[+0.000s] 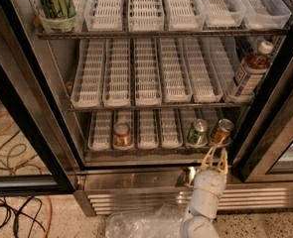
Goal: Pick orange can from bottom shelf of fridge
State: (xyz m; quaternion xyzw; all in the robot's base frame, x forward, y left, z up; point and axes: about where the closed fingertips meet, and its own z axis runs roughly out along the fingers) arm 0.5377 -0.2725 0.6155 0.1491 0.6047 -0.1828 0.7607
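Observation:
An orange can with a silver top lies at the right end of the bottom shelf, next to a green can. A second copper-orange can sits in a lane further left. My gripper is just in front of the shelf's front rail, below the right orange can. Its two tan fingers point up at the can, stand apart and hold nothing. The white arm rises from the bottom edge, in front of the fridge base grille.
The middle shelf holds a brown bottle at the right. A green-filled tub stands top left. Black door frames flank the opening. Cables and a plastic bag lie on the floor.

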